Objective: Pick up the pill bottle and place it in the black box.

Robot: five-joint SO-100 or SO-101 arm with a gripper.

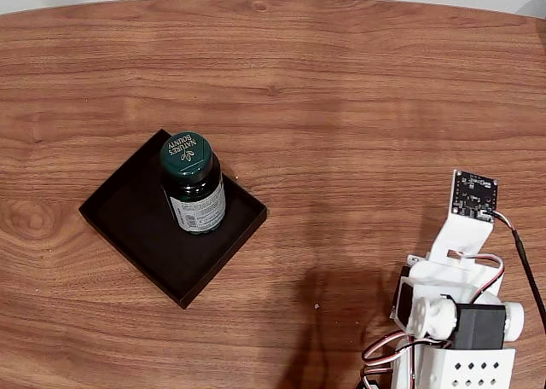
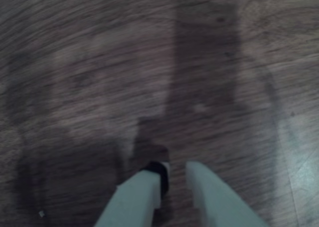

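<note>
Wood-grain tabletop (image 1: pixel 341 90), warm brown with long horizontal streaks, takes up nearly all of the fixed view; a pale strip of wall or floor shows past its curved far edge. Lighting is even, with a soft shadow on the wood just left of the arm.

Left of centre lies the black box (image 1: pixel 136 227), a shallow matte tray turned like a diamond. Standing upright inside it, toward its far right wall, is the pill bottle (image 1: pixel 194 184) (dark amber glass, green cap with light lettering, white and green label). Well to the right of the box, at the bottom corner, sits the white robot arm (image 1: pixel 456 321), folded low, with red and black wires and a small dark circuit board on top.

In the wrist view the gripper (image 2: pixel 174 179) points at bare wood, its two pale fingers a narrow gap apart and holding nothing; the picture is blurred.

Judging by this layout, the placing looks done. What remains is likely parking the arm, best done clear of the box so the bottle stays standing.
</note>
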